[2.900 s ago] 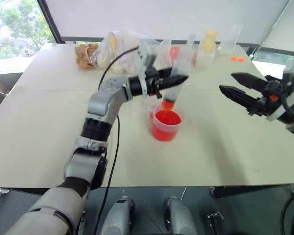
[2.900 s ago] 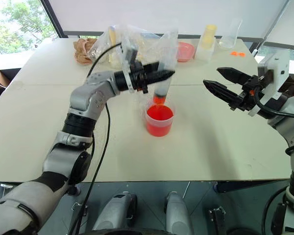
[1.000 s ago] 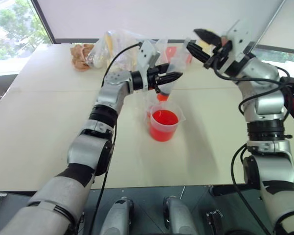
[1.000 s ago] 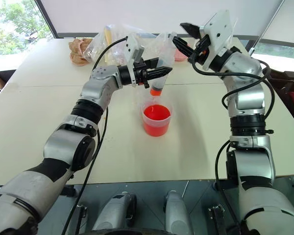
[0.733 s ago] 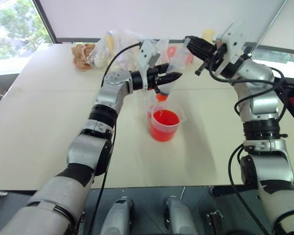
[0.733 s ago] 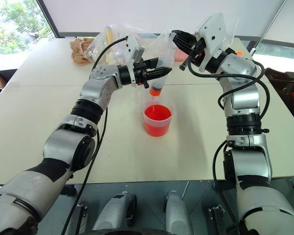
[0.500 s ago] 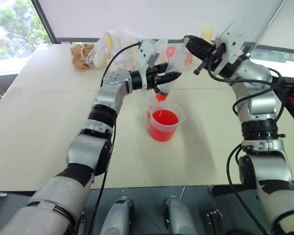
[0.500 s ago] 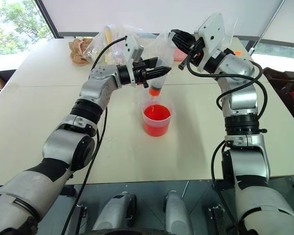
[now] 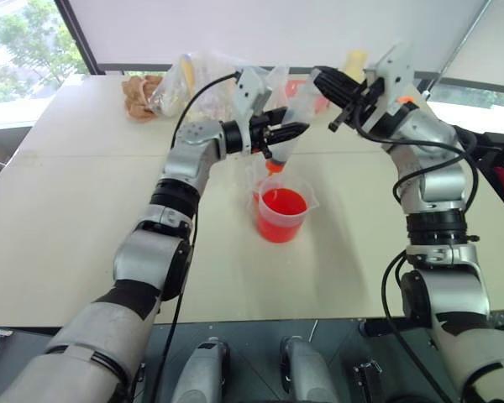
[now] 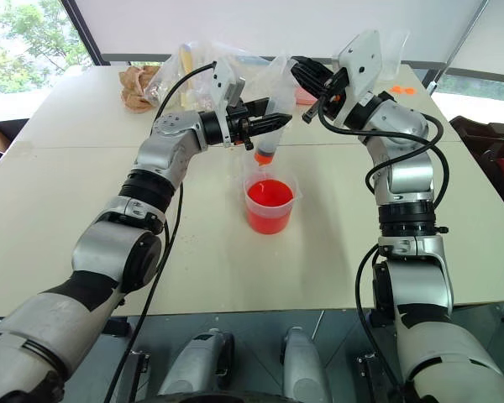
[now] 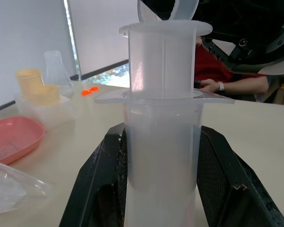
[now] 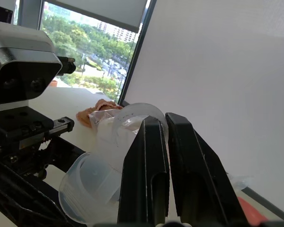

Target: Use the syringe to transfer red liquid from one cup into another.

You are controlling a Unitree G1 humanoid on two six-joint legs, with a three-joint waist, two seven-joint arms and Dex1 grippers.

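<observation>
The syringe (image 10: 271, 109) is held in the air above the middle of the desk (image 10: 67, 218), directly over the cup (image 10: 270, 204). Its long axis runs steeply, tilted off upright: the orange tip (image 10: 264, 156) points down toward the cup and slightly toward the robot, and the white plunger (image 10: 287, 69) points up toward the far edge. The tip sits above the red liquid (image 10: 270, 195), apart from it, not immersed.

The left gripper (image 10: 260, 124) is clamped across the barrel, its 2 fingers (image 11: 100, 189) pressed to either side of the clear wall below the flange. The right gripper (image 10: 307, 77) sits at the plunger top, its 2 fingers drawn together; in the right wrist view they lie against the plunger's round end plate (image 12: 135, 123). Whether they actually pinch it cannot be confirmed.

Judgement: the step in hand is pushing the plunger down to squeeze the red liquid out into the cup. To do it well, the tip should be kept above the cup's opening, the barrel kept steady, and the plunger pushed straight along the syringe's axis to avoid tilting it or spilling.

A pink bowl (image 10: 305, 91) and an empty clear flask (image 10: 393, 46) stand near the far edge.
</observation>
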